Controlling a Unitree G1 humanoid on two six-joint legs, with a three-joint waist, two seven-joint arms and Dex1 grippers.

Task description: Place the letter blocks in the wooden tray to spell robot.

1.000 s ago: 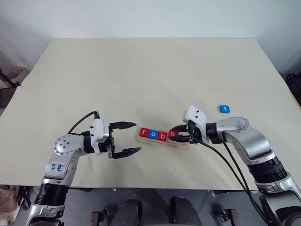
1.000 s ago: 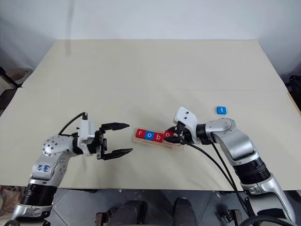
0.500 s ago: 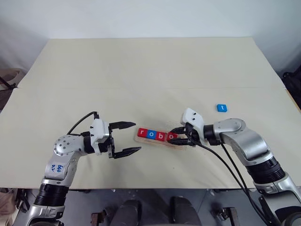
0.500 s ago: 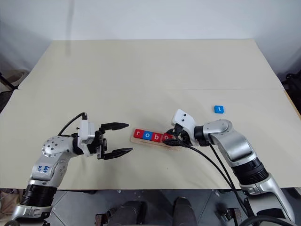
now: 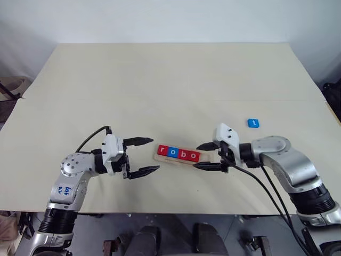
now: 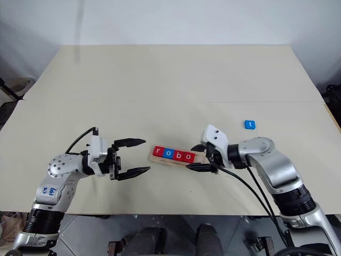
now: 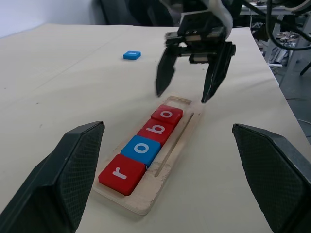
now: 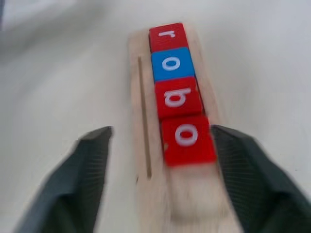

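Left eye view: the wooden tray [image 5: 205, 160] lies at centre, slightly below the middle of the frame, holding four letter blocks [image 5: 179, 153] in a row reading r, o, b, o, with its right-hand slot bare. My right gripper [image 5: 206, 156] sits just right of that open slot, fingers apart and empty; my left gripper [image 5: 143, 156] sits just left of the tray, fingers likewise spread and empty. The blue t block [image 5: 253, 123] rests alone on the table [image 5: 170, 80] toward the right of the frame, above my right forearm and well apart from the tray. Right eye view: same arrangement, the t block [image 6: 250, 125] at right of centre. Left wrist view: the tray runs from lower centre upward, r nearest, the last red o [image 7: 167, 115] farthest; my right gripper [image 7: 186, 94] hangs over the vacant end with its black fingers wide, and the t block [image 7: 131, 55] shows at upper left. Right wrist view: the four blocks fill the middle of the frame, the bare slot [image 8: 194, 189] lowest, between my two fingers [image 8: 87, 174]. Step in hand, as I judge it: back off from the placed red o and close my right gripper by the tray's right end to straighten the tray; the t comes after. To fetch the t well I would lift clear of the tray first so as not to nudge the red o, come down over the t square-on, pinch its opposite edges, and set it flat in the last slot, letter upright like the rest.
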